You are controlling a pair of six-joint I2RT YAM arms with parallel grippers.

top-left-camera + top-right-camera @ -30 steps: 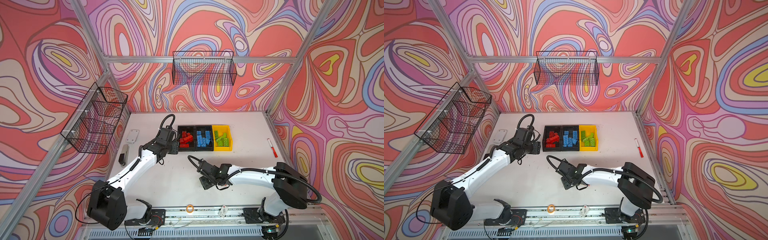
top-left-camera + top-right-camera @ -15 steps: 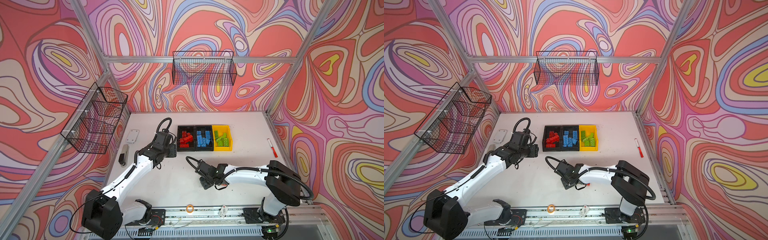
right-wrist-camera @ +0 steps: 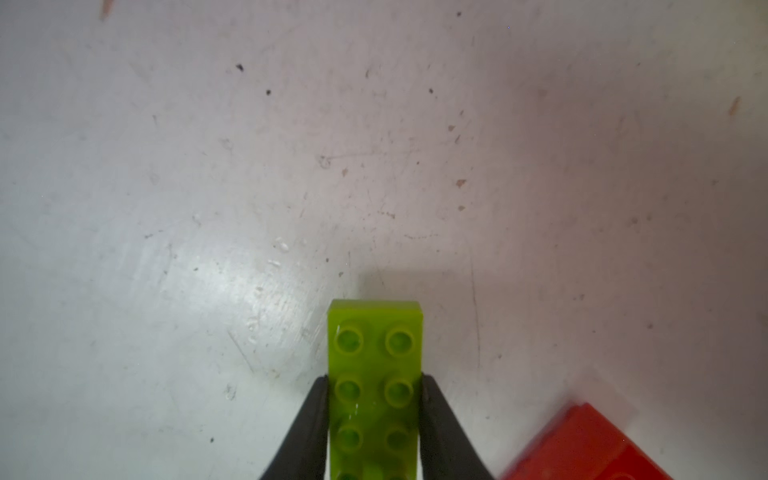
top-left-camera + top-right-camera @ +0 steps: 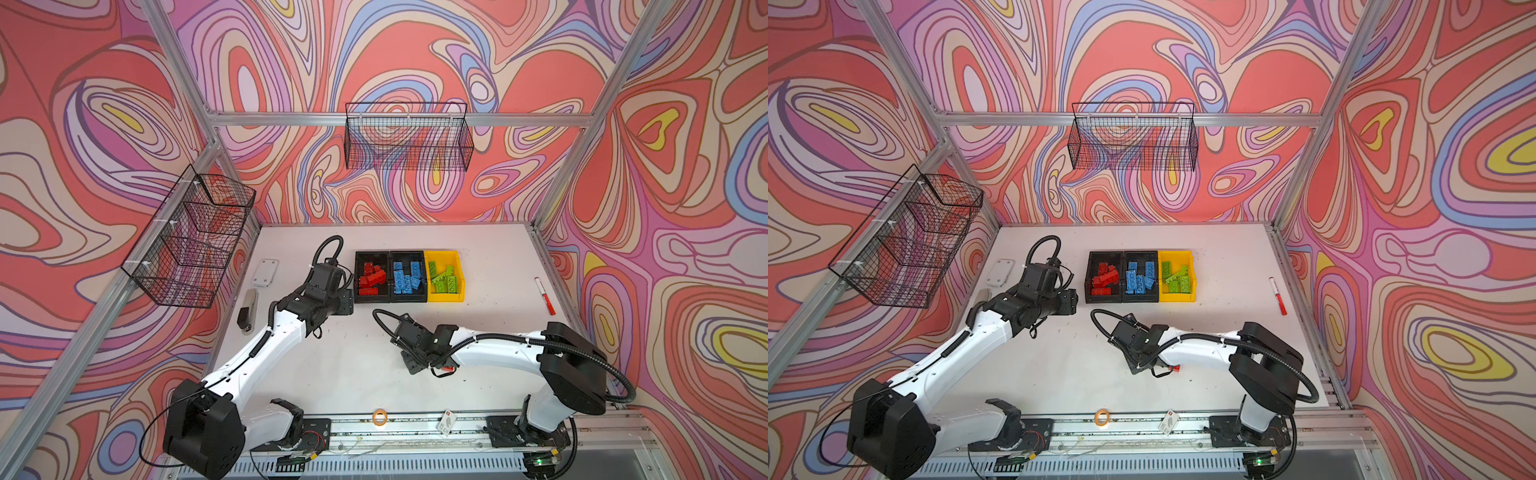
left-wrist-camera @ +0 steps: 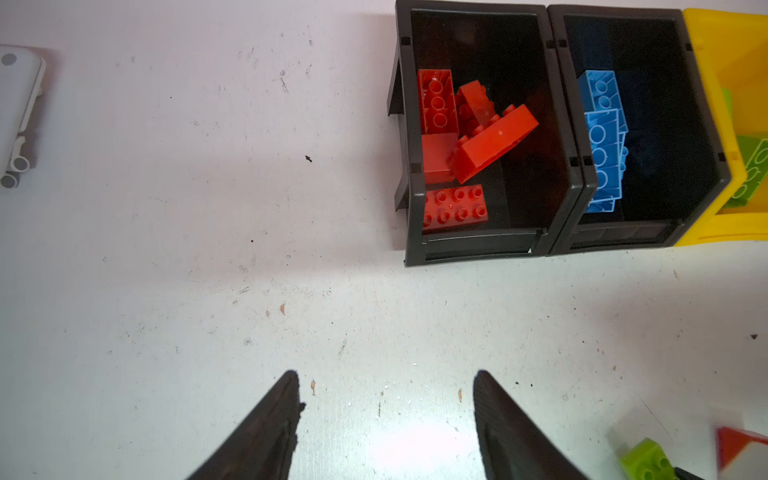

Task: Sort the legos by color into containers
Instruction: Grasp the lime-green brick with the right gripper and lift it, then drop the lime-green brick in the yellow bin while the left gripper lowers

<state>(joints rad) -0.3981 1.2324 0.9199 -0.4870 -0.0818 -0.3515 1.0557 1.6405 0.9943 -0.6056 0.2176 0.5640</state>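
The left arm (image 4: 266, 345) is stretched from the near left corner of the bench (image 4: 357, 374) toward the far edge, with its wrist bent down just short of the row of bins. In the left wrist view the left claw (image 5: 386, 392) is seen with its jaws set well apart, with nothing between them and bare bench beneath. The right arm (image 4: 494, 353) is reached from the near right corner toward the middle of the bench, its forearm held low and nearly level. The right claw (image 3: 376, 382) is clamped on a lime green brick (image 3: 376, 332), which is gripped by its long sides, studs up, one end jutting past the fingertips.

In both top views the held brick and the fingers of both claws are covered by the wrists. A red brick (image 3: 590, 449) is cut off at the corner of the right wrist view, near the held one. A green studded piece (image 5: 646, 457) at the margin of the left wrist view is probably that same held brick, though too little is shown.

Three bins are set touching in a row toward the far edge. Red bricks (image 4: 372, 276) are held in a black bin (image 4: 372, 299), blue bricks (image 4: 407, 280) in a second black bin (image 4: 409, 298), and green bricks (image 4: 444, 280) in a yellow bin (image 4: 445, 297). They lie jumbled, some tilted.
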